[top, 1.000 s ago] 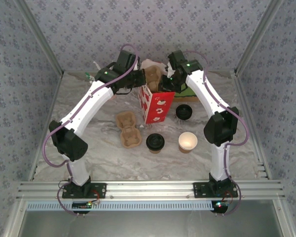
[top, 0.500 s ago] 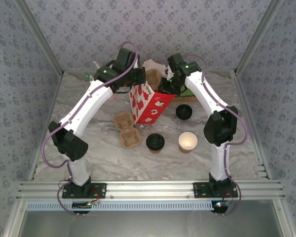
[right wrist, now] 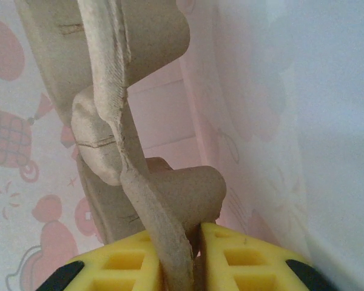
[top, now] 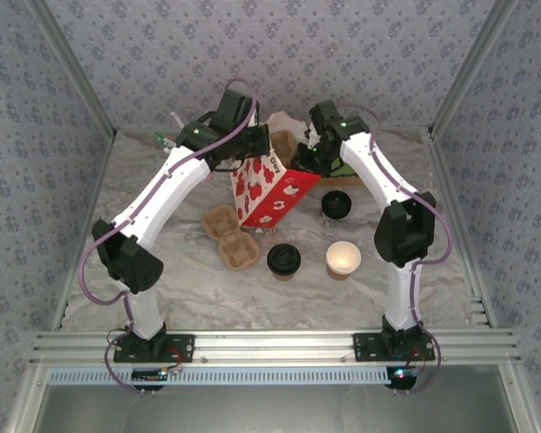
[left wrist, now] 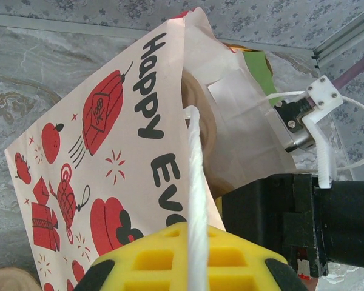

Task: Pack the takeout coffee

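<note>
The takeout coffee [top: 283, 260] stands on the table [top: 189, 289] nearest the arm bases, a lidless cup [top: 343, 259] at its 3 o'clock, a pulp carrier [top: 231, 236] at its 10 o'clock. At its 12, the printed bag [top: 269, 191] tilts; the left gripper [left wrist: 193, 254] is clenched on its white handle cord [left wrist: 196, 157], and the right gripper [right wrist: 191, 254] pinches a 2nd carrier [right wrist: 103, 139] inside the bag.

The bag [left wrist: 109, 151] is matt paper, lightly creased, printed in flat red and black. Its cord handle [left wrist: 197, 200] is white twisted string. The pulp carrier [right wrist: 127, 151] looks like rough, fibrous cardboard with ragged edges. The takeout coffee [top: 283, 260] wears a black plastic lid with a slight sheen. The table [top: 189, 289] has a marbled, matt surface.
</note>
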Robot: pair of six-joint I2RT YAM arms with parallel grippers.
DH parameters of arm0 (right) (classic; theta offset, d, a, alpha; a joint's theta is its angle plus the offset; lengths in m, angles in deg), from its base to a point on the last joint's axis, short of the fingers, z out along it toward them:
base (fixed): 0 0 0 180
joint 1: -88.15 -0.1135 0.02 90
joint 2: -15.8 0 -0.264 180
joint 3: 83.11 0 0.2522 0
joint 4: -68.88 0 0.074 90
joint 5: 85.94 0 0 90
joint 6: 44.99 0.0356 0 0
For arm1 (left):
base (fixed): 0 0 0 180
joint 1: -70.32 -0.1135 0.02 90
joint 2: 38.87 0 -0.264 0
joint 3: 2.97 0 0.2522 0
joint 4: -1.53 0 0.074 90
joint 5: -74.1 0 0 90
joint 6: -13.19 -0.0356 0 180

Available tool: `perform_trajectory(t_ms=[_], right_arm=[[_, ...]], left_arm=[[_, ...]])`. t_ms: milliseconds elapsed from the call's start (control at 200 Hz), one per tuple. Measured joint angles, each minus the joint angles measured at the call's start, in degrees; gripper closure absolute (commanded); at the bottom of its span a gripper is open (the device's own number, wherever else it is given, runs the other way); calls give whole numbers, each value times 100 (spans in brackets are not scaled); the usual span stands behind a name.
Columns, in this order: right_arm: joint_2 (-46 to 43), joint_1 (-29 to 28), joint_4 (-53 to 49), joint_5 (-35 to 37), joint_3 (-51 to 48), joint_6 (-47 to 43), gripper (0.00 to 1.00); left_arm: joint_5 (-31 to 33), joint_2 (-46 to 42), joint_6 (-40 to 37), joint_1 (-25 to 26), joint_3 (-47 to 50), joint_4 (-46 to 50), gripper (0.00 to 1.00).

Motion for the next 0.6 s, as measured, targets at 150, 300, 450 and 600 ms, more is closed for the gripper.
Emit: perform_trajectory(t_ms=[150,300,450,600], right_arm=[[-125,24,17,7,0,0,79],[-304,39,76,9,-15,44,79],[-400,42,173,7,-20,105,80],[-435,42,227,9,-116,111,81]], left_arm=[[0,-9,-20,0,190,-31,100],[-2,-26,-17,0,365,-151,100],[0,-74,-17,0,428,-181,100],[-2,-212,-17,-17,614,-286,100]])
